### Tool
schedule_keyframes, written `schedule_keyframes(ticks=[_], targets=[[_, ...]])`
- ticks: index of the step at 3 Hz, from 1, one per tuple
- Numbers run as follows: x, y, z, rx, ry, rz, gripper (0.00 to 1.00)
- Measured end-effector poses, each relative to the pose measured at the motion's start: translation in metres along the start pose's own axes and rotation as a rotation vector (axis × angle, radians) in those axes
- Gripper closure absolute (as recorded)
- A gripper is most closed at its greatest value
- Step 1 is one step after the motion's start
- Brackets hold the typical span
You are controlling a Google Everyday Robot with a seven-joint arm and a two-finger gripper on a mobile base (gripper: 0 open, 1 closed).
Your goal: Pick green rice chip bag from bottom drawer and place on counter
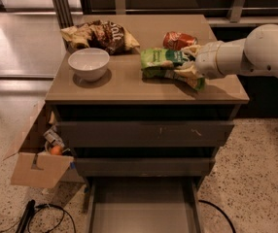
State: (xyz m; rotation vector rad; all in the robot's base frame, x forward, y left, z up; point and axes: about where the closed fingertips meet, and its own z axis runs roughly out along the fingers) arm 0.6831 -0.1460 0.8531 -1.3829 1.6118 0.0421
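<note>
The green rice chip bag (163, 62) lies on the tan counter (129, 84), right of the middle. My gripper (189, 61) comes in from the right on a white arm and is opening at the bag's right end, with the bag resting on the counter top. The bottom drawer (141, 205) is pulled out below, and its inside shows nothing in it.
On the counter stand a white bowl (88, 63), a brown-and-cream chip bag (101, 34) at the back left and a red snack bag (178, 39) behind the green one. An open cardboard box (34, 166) sits on the floor at the left, with cables (44, 212) near it.
</note>
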Motion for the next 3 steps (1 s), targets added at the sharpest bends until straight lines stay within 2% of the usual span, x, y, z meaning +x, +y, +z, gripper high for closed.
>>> schedule_keyframes(ticks=[2, 3], targets=[[0.0, 0.0001, 0.0001, 0.0, 0.0, 0.0, 0.0], [0.0, 0.0001, 0.0001, 0.0, 0.0, 0.0, 0.0]])
